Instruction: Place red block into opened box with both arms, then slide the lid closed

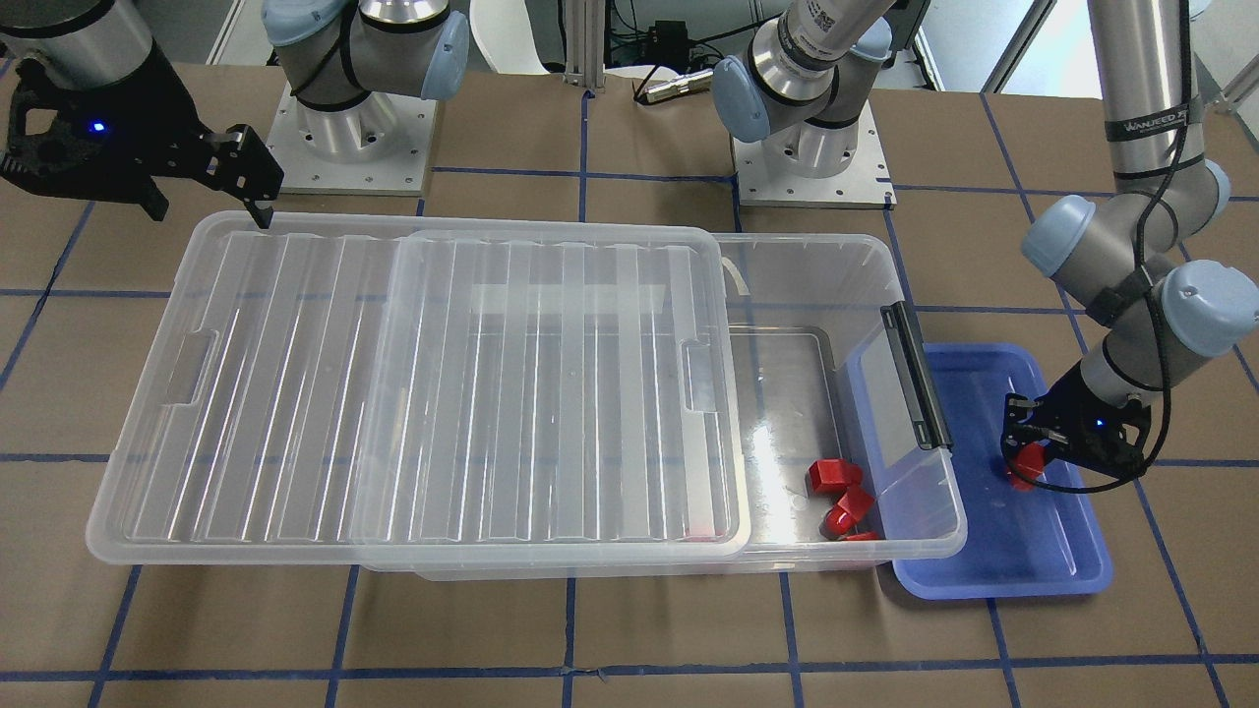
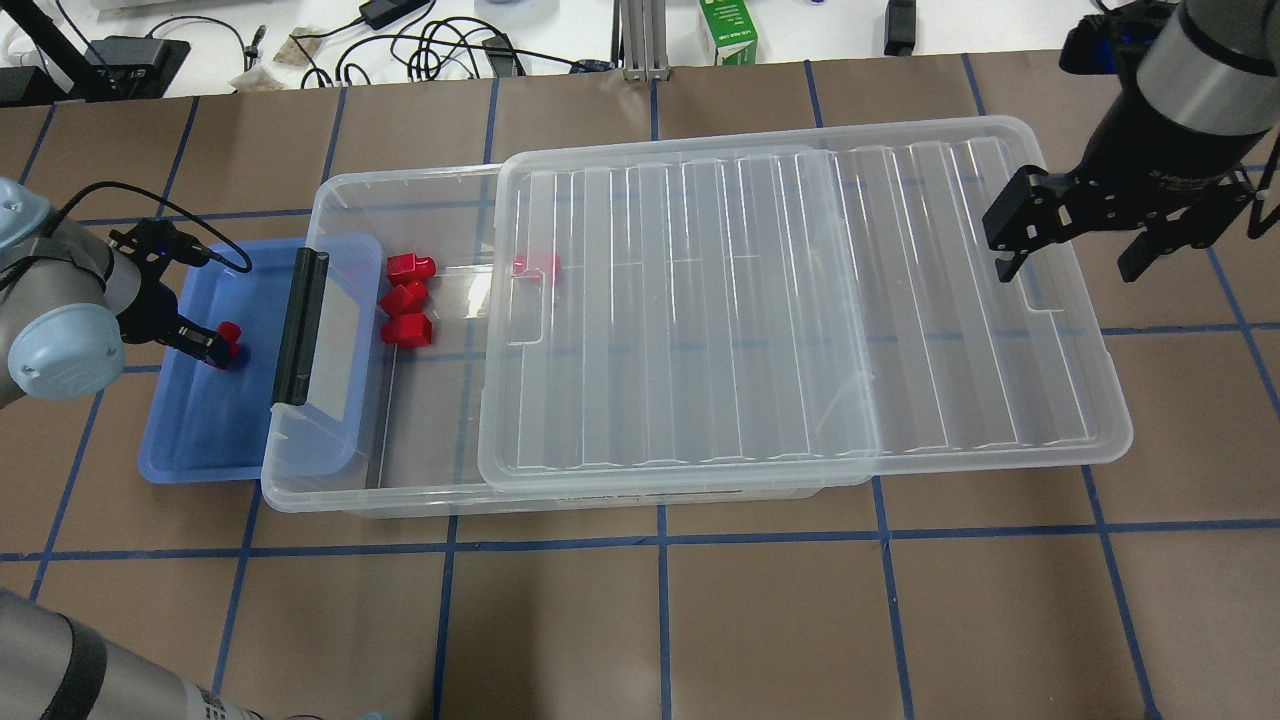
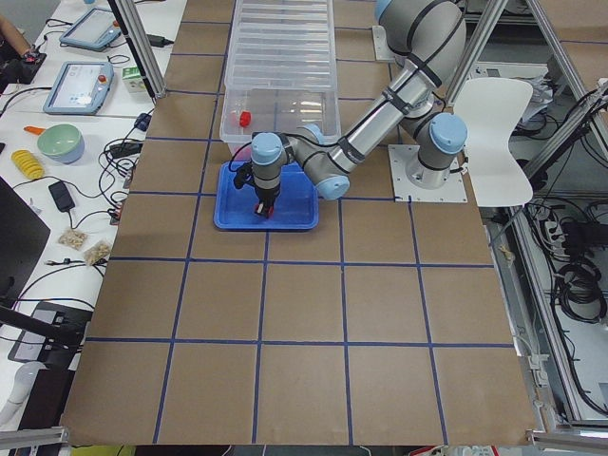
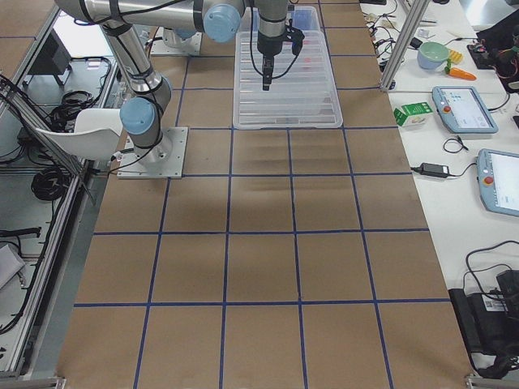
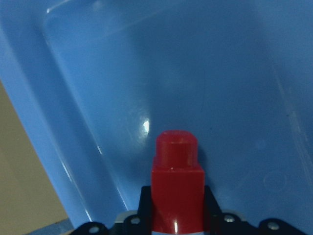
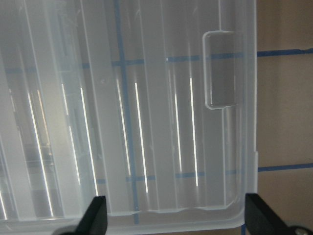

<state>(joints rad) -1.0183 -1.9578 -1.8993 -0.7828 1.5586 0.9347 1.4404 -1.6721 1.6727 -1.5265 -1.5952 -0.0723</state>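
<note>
Left gripper [image 2: 212, 345] clamped on the red block [image 5: 176, 186], low inside the blue tray [image 1: 1043, 570].
Right gripper [image 2: 1068, 268] spread wide above the overhanging end of the lid [image 1: 443, 393]. Lid covers most of the box [image 1: 925, 551]; the end by the black bar [image 1: 917, 374] is uncovered. Other red blocks [image 2: 405, 298] lie there.

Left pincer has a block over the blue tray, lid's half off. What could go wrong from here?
1. The box has its end wall with the black bar between the left pincer, shut on the red block, and the opening; a low carry could clip it.
2. The lid overhangs the box's far end under the open right pincer; pressing down there might tip it rather than slide it.
</note>
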